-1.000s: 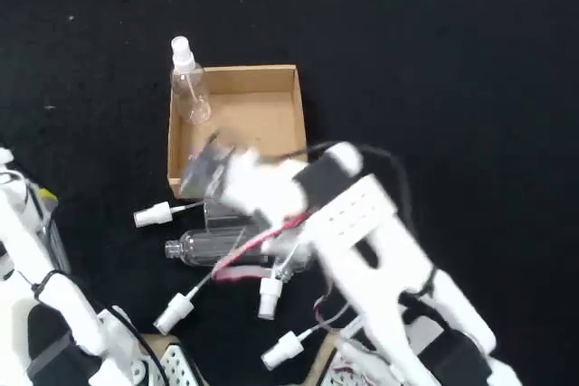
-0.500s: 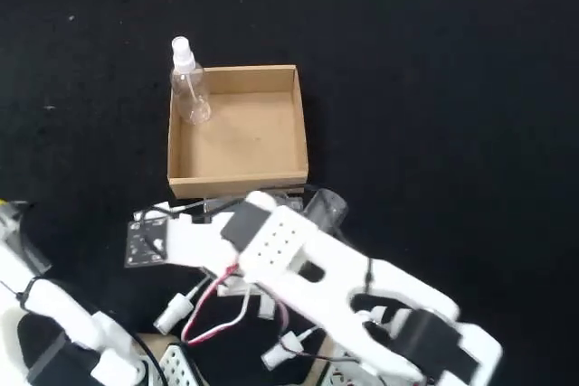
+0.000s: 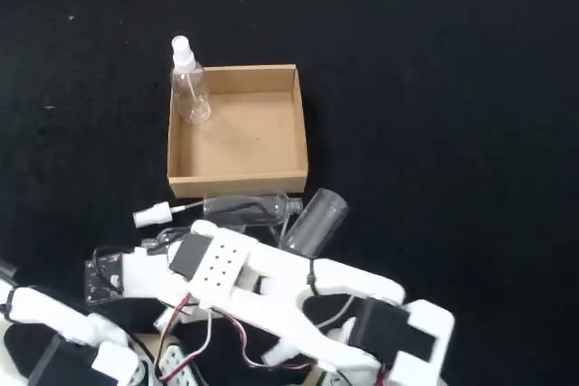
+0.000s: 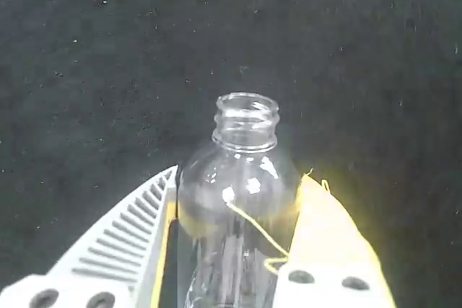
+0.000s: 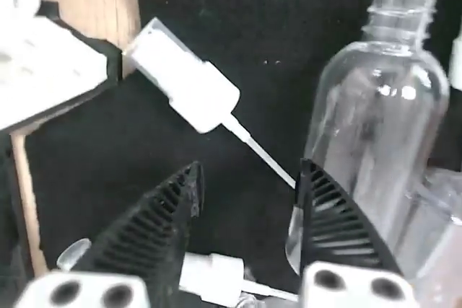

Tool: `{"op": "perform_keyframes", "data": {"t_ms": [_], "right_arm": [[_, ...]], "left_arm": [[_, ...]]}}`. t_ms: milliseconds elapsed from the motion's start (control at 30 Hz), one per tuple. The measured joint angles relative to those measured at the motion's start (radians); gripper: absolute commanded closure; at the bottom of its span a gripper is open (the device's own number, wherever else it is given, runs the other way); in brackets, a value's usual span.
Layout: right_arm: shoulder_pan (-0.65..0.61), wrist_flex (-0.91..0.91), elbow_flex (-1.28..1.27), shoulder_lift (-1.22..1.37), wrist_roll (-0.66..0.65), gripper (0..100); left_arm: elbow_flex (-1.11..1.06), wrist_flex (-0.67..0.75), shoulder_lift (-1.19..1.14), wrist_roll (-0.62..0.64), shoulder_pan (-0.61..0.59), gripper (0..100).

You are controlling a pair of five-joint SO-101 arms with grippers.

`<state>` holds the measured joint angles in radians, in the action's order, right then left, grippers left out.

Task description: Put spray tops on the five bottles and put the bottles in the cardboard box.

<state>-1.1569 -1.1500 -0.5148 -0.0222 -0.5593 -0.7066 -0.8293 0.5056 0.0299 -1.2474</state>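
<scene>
Left gripper (image 4: 242,174): clamped on 1 uncapped bottle (image 4: 245,131). Right gripper (image 5: 250,166): partly open, empty, near 1 loose spray top (image 5: 184,84). Cardboard box (image 3: 237,183): 1 capped bottle (image 3: 188,88), seemingly inside.

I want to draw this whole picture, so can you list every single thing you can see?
Cardboard box: one, brown, middle of the table.
Capped bottle: one, clear with a white spray top, upright at the box's far left corner.
Open bottles: three, clear, just in front of the box.
Held bottle: one, clear, no top, in the left gripper.
Loose spray tops: at least three seen, white, in front of the box.
Table: one, black.
Left gripper: fingers shut on the held bottle.
Right gripper: black fingers, open, near a spray top.
</scene>
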Motion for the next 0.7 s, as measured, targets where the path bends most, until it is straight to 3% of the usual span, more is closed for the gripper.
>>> {"op": "perform_keyframes", "data": {"t_ms": [367,700], "right_arm": [[-0.055,-0.106,0.095,0.002,-0.002,80.0],[-0.107,0.018,0.095,0.044,0.031,79.8]], "left_arm": [[0.000,0.000,0.000,0.009,0.000,96],[0.000,0.000,0.000,0.009,0.000,96]]}}
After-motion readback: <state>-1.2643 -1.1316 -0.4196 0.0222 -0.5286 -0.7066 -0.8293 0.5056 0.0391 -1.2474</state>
